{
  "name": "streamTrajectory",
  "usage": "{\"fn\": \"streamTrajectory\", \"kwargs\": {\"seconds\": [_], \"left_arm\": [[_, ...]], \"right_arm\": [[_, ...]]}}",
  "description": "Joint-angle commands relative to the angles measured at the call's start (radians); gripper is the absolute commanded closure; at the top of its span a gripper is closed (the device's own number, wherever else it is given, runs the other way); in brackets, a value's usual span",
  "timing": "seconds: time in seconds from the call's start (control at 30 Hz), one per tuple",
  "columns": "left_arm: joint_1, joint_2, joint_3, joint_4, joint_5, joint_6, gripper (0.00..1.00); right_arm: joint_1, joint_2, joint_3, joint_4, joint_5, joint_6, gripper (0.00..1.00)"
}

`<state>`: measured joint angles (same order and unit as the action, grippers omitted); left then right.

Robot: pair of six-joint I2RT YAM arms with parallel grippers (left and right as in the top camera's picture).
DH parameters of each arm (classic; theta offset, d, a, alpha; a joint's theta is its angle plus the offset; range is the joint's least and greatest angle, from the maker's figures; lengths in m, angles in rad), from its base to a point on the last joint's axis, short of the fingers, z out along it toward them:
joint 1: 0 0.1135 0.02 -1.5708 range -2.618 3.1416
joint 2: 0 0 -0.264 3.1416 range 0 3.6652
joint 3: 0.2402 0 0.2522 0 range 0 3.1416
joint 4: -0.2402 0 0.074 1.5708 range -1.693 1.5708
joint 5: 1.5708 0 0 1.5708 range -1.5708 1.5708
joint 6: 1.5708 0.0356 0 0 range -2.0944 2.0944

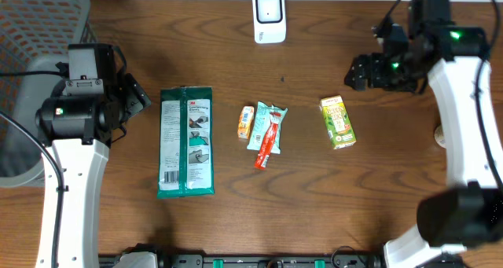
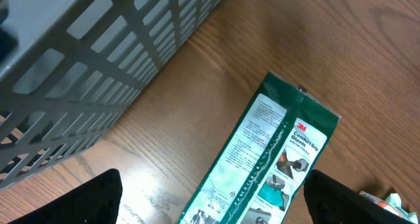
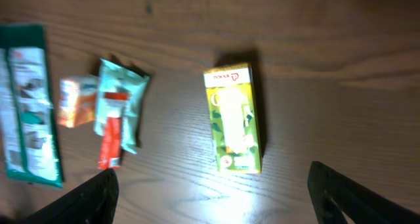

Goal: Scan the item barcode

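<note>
- Overhead view: five items lie in a row on the desk [image 1: 393, 213]: glove pack [image 1: 185, 142], orange packet [image 1: 246, 121], teal sachet [image 1: 267, 130] with a red tube across it, and green carton [image 1: 338, 122]. All are well apart from the white scanner [image 1: 268, 16] at the far edge. The left tool [image 1: 137, 95] hangs near the glove pack and the right tool [image 1: 357, 71] near the green carton. Neither holds anything. On this showing no item is at the scanner, so pick-up and scan appear to remain. Which item is meant cannot be told.
- Left wrist view: the left tool [image 2: 213, 184] is spread wide above the glove pack, touching nothing. A grey slatted basket [image 2: 79, 66] stands beside it.
- Right wrist view: the right tool [image 3: 213, 175] is spread and empty, and the green carton lies flat on the desk below it.
- All views: the desk is dark wood grain with soft glare. Of the room, only a pale strip shows beyond the far edge.
</note>
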<state>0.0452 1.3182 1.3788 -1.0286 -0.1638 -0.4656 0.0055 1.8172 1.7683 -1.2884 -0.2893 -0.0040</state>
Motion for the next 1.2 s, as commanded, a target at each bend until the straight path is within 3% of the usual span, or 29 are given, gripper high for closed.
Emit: {"fn": "streamTrajectory", "kwargs": {"seconds": [0.0, 0.1, 0.37, 0.7, 0.83, 1.1, 1.17], "left_arm": [[0.004, -0.005, 0.007, -0.004, -0.013, 0.013, 0.11], [0.004, -0.005, 0.007, -0.003, -0.013, 0.013, 0.11], [0.004, -0.005, 0.007, -0.003, -0.013, 0.013, 0.11], [0.004, -0.005, 0.007, -0.003, -0.013, 0.013, 0.11], [0.004, -0.005, 0.007, -0.003, -0.013, 0.013, 0.11], [0.004, -0.005, 0.007, -0.003, -0.013, 0.013, 0.11], [0.004, -0.005, 0.007, -0.003, -0.013, 0.013, 0.11]], "right_arm": [[0.014, 0.129, 0.000, -0.006, -0.019, -0.038, 0.11], [0.032, 0.214, 0.000, 0.004, -0.019, -0.070, 0.08], [0.079, 0.356, 0.000, 0.078, 0.020, -0.087, 0.13], [0.136, 0.364, -0.061, 0.118, 0.230, -0.033, 0.10], [0.159, 0.364, -0.132, 0.193, 0.238, -0.013, 0.01], [0.176, 0.364, -0.170, 0.270, 0.237, 0.006, 0.01], [0.174, 0.364, -0.170, 0.267, 0.236, -0.013, 0.19]]}}
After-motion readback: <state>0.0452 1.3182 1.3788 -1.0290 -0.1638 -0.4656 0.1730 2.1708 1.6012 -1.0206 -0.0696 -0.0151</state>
